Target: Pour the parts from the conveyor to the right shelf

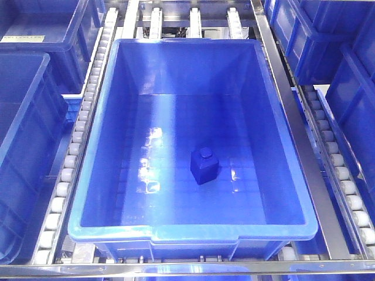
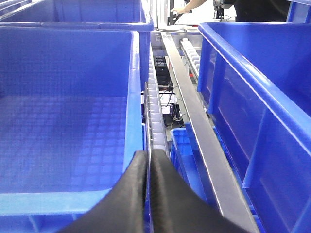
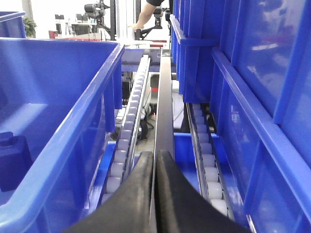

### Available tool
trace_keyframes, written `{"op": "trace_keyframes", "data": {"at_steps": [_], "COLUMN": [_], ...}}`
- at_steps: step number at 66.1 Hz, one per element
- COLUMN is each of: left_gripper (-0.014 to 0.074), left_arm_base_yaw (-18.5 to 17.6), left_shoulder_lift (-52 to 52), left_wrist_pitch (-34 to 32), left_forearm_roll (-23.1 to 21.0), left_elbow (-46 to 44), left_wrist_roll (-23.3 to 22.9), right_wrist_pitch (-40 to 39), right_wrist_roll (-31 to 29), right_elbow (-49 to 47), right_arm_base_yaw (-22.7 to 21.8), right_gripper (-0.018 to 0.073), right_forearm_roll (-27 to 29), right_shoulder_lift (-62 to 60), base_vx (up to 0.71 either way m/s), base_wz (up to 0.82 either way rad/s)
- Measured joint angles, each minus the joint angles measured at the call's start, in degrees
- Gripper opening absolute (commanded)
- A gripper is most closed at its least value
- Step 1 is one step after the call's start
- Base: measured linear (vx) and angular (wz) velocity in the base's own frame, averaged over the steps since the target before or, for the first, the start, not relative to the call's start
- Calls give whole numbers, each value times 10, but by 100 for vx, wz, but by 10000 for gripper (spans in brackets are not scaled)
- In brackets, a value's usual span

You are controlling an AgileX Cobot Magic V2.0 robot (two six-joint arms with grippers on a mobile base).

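a: where is the part (image 1: 204,165)?
b: in the middle bin (image 1: 99,175), near its front.
a: grippers?
b: left gripper (image 2: 147,170) and right gripper (image 3: 154,167) clenched, empty. i think grasping the bin rims comes next.

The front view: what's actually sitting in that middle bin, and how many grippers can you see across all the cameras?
Small blue part with a knob on top, in the middle bin: 1
End effectors, both shut: 2, the left end effector and the right end effector
Total: 3
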Motion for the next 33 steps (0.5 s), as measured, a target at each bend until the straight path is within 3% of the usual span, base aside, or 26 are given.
{"op": "trace_keyframes", "data": {"at_steps": [14, 33], "left_gripper": [-6, -6], "left_arm_base_yaw": [0, 0], "left_shoulder_lift": [0, 0], "left_wrist_pitch": [0, 0], "left_forearm_roll": [0, 0], "left_elbow": [0, 0], "left_wrist_roll": [0, 0], "right_wrist_pitch": [70, 72], "right_wrist_roll": [0, 0], "right_elbow": [0, 0], "right_arm_base_yaw": [-1, -1], "right_gripper": [-9, -9], "right_forearm_roll": [-37, -42], "right_shoulder_lift": [-20, -20], "base_vx": [0, 0], "base_wz": [0, 0]}}
